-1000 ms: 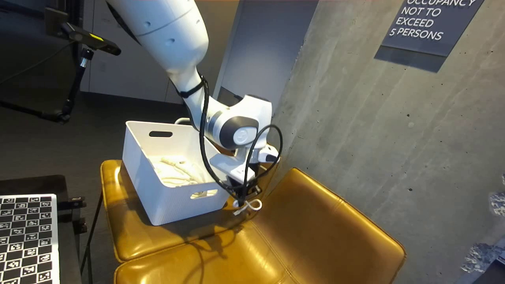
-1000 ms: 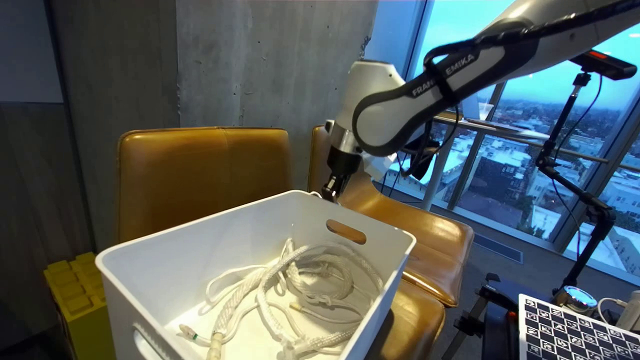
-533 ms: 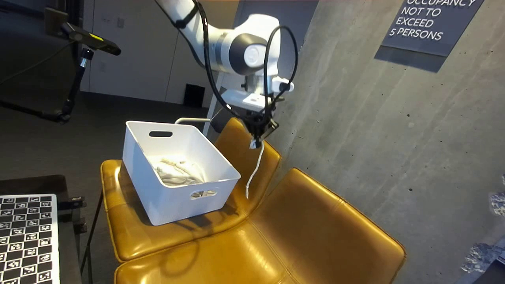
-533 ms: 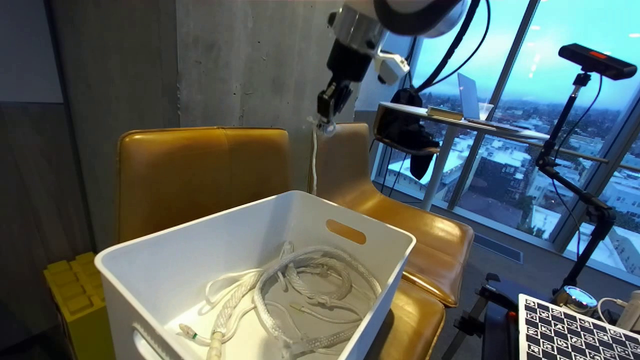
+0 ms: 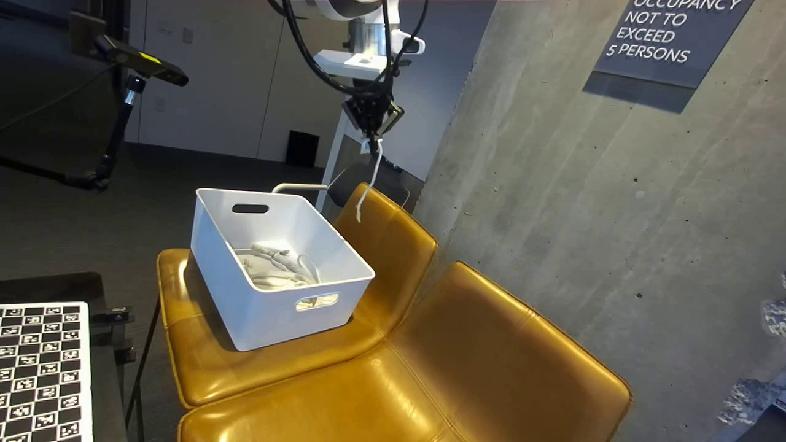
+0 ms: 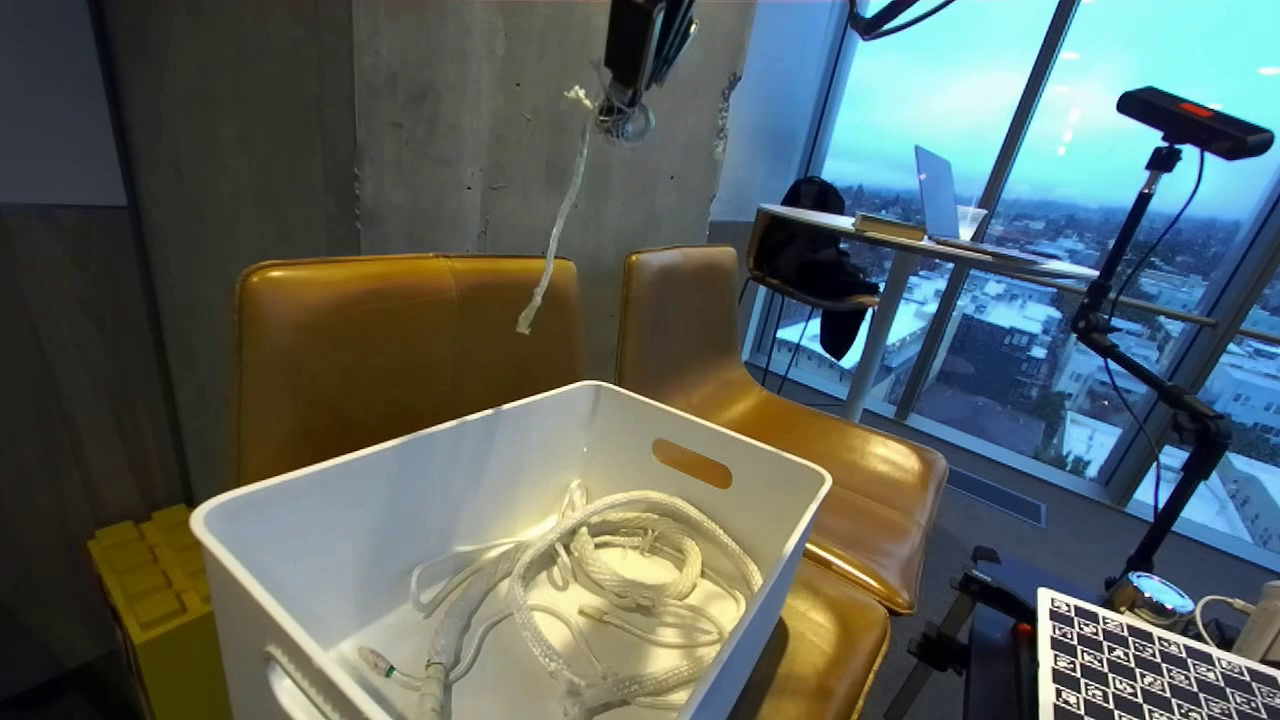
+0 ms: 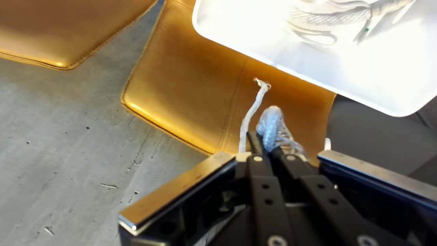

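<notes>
Gripper (image 7: 266, 142) pinched together on white cord (image 7: 253, 109); pale bulge (image 7: 271, 125) pokes past tips, loose end (image 6: 528, 318) dangles beside and below jaws.

A black metal pincer (image 5: 372, 143) pinches a thin white string (image 5: 375, 170) near the top edge of a shiny tan leather chair (image 5: 398, 252).

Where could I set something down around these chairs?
The seat beside the chair under the white bin looks bare up to its backrest. Crowded: the bin's inside, with ropes, and overhead, where the gripper dangles a white cord.
</notes>
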You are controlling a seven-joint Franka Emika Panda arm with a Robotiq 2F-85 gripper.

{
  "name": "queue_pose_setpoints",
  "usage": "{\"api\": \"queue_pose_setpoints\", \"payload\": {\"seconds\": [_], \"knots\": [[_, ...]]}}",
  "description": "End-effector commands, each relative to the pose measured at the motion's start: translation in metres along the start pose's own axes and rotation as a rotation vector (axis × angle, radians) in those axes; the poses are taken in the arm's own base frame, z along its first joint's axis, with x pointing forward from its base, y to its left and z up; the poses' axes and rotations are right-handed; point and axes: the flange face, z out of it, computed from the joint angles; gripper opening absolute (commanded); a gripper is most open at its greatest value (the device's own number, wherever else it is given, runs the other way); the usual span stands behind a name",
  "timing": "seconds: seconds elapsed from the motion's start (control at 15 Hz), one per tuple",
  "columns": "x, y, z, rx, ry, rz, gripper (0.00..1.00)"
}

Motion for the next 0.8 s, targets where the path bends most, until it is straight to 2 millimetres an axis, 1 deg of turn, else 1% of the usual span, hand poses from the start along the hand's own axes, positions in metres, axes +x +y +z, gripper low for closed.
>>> {"api": "queue_pose_setpoints", "payload": {"seconds": [0.0,0.07,0.27,0.4,0.53,0.73], "knots": [[-0.007,-0.031,0.006,0.04,-0.062,0.015,0.01],[-0.014,-0.045,0.01,0.051,-0.085,0.019,0.01],[-0.032,-0.086,0.015,0.079,-0.125,0.028,0.01],[-0.042,-0.106,0.021,0.09,-0.141,0.034,0.01],[-0.049,-0.116,0.027,0.097,-0.165,0.044,0.01],[-0.06,-0.12,0.031,0.108,-0.182,0.058,0.01]]}}
